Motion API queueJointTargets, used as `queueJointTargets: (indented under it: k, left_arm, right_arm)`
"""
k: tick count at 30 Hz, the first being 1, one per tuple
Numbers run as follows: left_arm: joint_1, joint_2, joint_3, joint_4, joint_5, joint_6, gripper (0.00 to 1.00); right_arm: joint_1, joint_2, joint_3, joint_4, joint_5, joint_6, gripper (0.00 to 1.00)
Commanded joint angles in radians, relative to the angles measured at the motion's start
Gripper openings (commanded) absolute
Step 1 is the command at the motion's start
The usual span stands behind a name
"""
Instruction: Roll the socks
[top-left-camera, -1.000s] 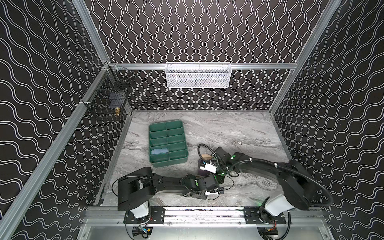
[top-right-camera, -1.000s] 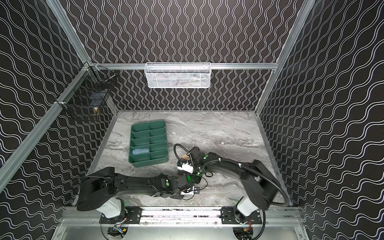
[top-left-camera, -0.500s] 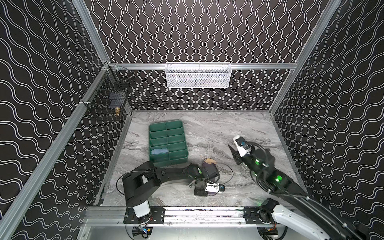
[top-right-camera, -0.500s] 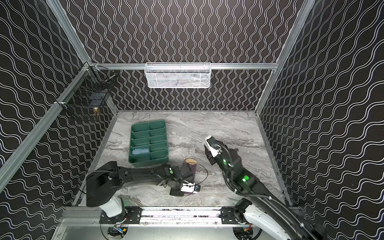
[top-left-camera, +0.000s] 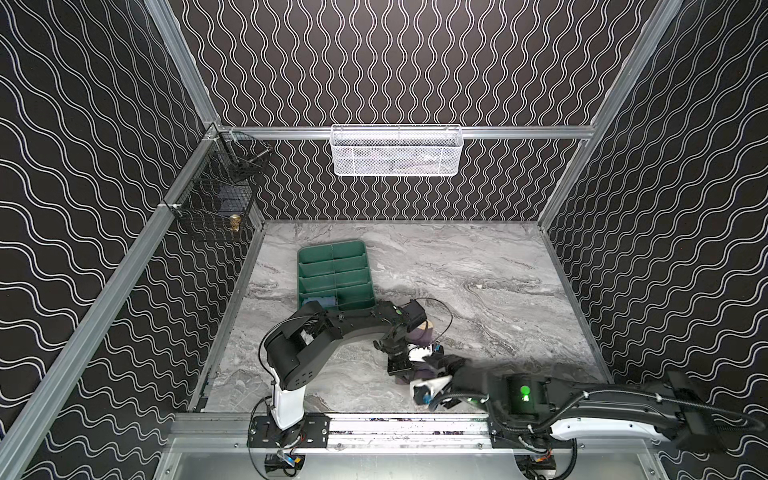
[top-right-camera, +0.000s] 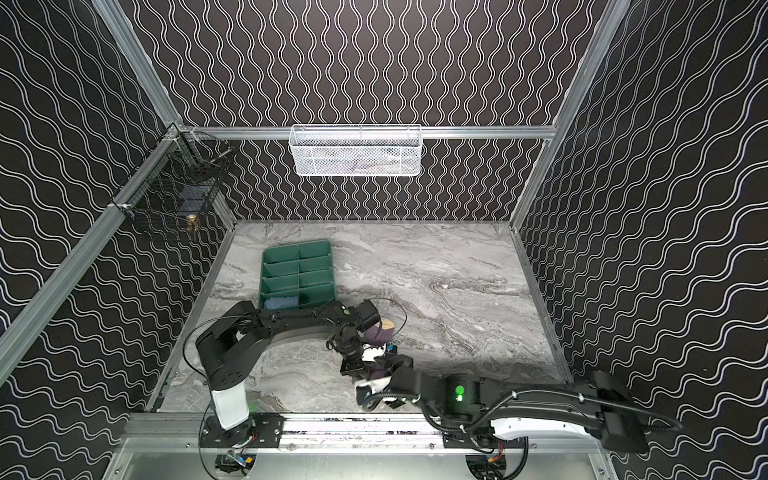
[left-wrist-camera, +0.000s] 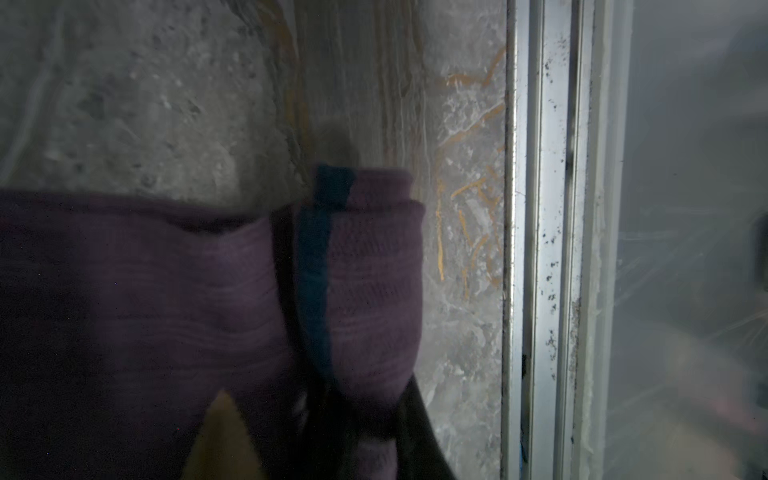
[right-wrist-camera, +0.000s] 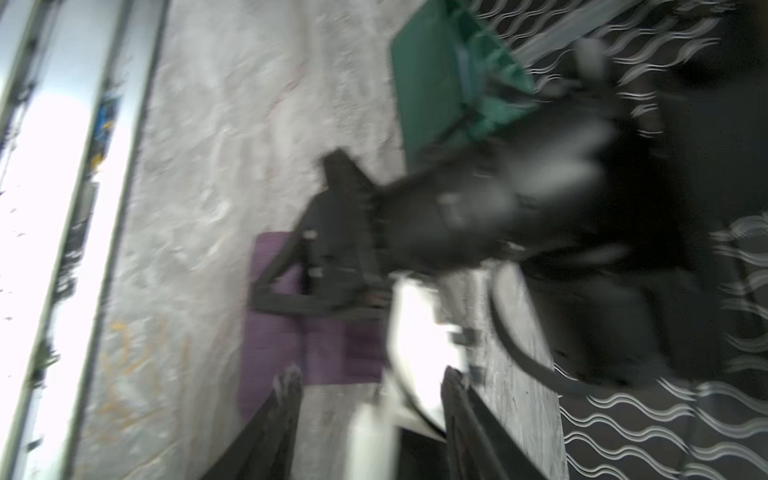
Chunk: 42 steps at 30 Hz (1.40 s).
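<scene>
Right wrist view: left tool (right-wrist-camera: 259, 293) clamps the purple sock (right-wrist-camera: 274, 345), just beyond the parted right tool (right-wrist-camera: 372, 376).

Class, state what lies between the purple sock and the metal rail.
In the left wrist view, only a strip of marble tabletop with faint orange marks separates the purple sock from the metal rail.

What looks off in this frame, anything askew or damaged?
Only a minor thing: orange scribble-like marks on the marble table beside the front rail, next to the purple sock. They look like stains or scratches, not veining. Nothing looks spilled or broken.
</scene>
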Motion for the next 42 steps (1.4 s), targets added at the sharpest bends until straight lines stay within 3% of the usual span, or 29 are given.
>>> queueJointTargets:
  k: [1,7,16,22,28,35,42]
  left_arm:
    - [0.005,0.038,-0.018,-0.066,-0.135,0.005,0.00]
    - [0.011,0.048,-0.003,-0.074,-0.145,0.008,0.00]
    - [0.014,0.051,-0.015,-0.050,-0.162,-0.005,0.00]
    - [0.017,0.044,-0.009,-0.042,-0.176,-0.010,0.00]
    - [0.042,0.066,0.015,-0.057,-0.175,-0.026,0.00]
    - [0.083,0.088,0.045,-0.069,-0.173,-0.033,0.00]
    - [0.087,0.092,0.043,-0.067,-0.164,-0.031,0.00]
  right_arm:
    - [0.044,0.090,0.009,-0.021,0.074,0.090,0.57]
    - [0.010,0.195,-0.119,0.251,0.035,0.088,0.63]
    - [-0.039,0.358,-0.046,0.153,-0.076,0.142,0.60]
    - [-0.039,0.183,-0.053,0.110,-0.020,0.178,0.61]
    - [-0.038,0.016,-0.034,-0.061,-0.109,0.231,0.62]
    - [-0.018,0.120,0.003,-0.130,-0.108,0.276,0.61]
    - [-0.018,0.229,-0.023,0.133,-0.084,0.212,0.62]
